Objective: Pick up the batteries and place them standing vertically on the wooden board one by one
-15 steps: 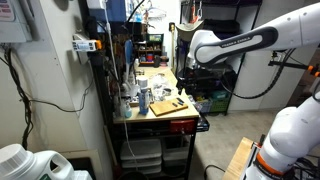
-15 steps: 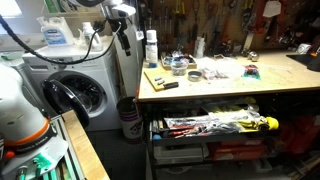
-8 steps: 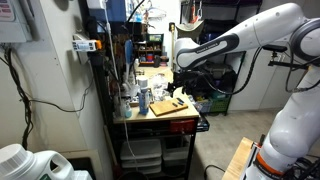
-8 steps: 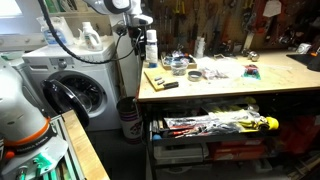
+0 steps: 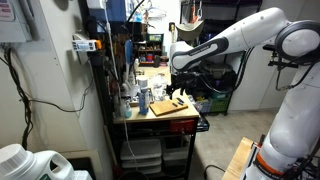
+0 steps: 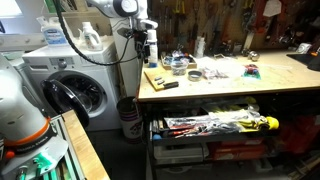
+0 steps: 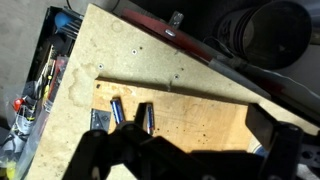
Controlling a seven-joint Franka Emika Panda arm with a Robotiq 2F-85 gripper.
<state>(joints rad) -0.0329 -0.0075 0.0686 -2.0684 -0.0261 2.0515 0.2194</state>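
The wooden board [image 7: 190, 115] is a light-tan slab on the yellowish bench top and fills the middle of the wrist view. Two batteries [image 7: 117, 109] [image 7: 151, 116] lie flat on its left part, beside a small dark piece I cannot identify. My gripper [image 7: 200, 125] hangs above the board, open, with bare wood between its dark fingers [image 7: 265, 122]. In both exterior views the gripper [image 5: 178, 86] [image 6: 148, 56] hovers over the board [image 5: 165, 108] [image 6: 158, 80] at the bench's end. The batteries show as small dark marks there.
Bottles and jars [image 5: 140, 96] crowd the bench behind the board. More clutter [image 6: 210, 70] lies along the bench top. An open drawer of tools [image 6: 215, 125] sits below. A washing machine [image 6: 80, 92] stands beside the bench. A tool tray [image 7: 45, 72] borders the table's left edge.
The arm has swung in toward the bench and lowered, bringing the gripper over the wooden board. The gripper has stayed open and empty.
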